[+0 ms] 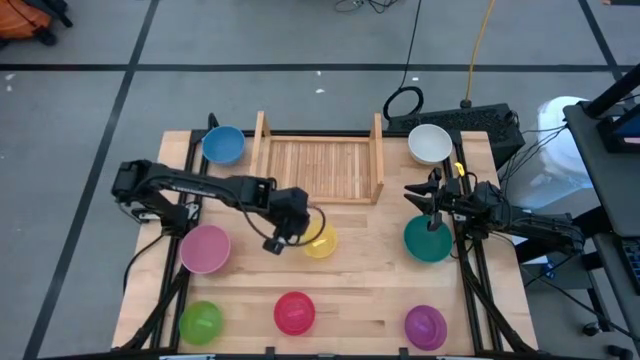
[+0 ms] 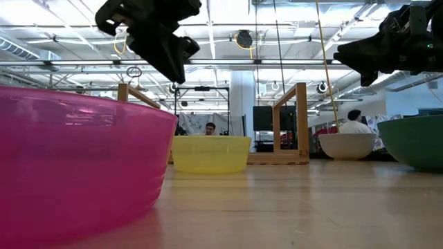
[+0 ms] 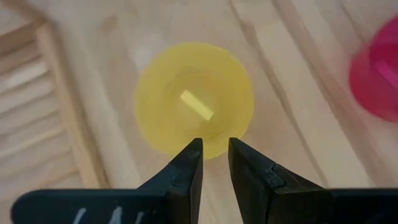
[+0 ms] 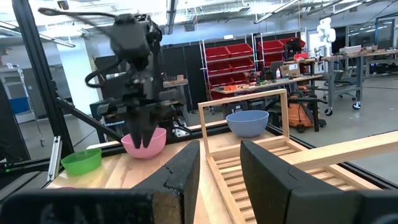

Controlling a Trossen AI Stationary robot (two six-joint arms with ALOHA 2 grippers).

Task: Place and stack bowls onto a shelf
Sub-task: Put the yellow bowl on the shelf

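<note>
Two grippers, jaws slightly parted, empty: left gripper (image 3: pixel 214 155) above yellow bowl (image 3: pixel 194 98); right gripper (image 1: pixel 428 197) over teal bowl (image 1: pixel 428 240); shelf (image 1: pixel 318 168) bare.

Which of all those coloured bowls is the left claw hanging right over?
The yellow bowl, in front of the shelf. The left gripper hangs open well above its rim, holding nothing; the pink bowl and every other bowl sit farther off.
</note>
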